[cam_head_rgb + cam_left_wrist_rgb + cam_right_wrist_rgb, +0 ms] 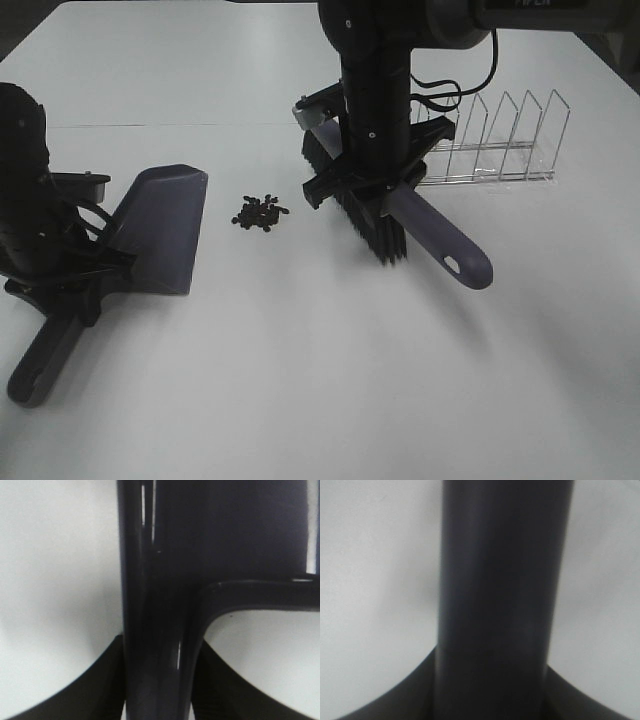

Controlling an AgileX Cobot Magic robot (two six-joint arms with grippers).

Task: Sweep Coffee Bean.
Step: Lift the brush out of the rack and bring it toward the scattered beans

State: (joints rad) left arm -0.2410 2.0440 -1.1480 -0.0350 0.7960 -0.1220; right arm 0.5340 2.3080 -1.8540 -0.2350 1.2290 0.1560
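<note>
One coffee bean (260, 212) pile on table (320, 400), between dustpan (165, 225) and brush (442, 242).

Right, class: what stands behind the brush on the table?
A wire rack with upright dividers stands behind the brush; one end is hidden by the right arm.

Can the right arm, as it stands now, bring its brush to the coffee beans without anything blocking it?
Probably yes. The right end effector holds the brush, and only bare table lies between its bristles and the coffee beans. The dustpan sits beyond the beans, not in the path.
</note>
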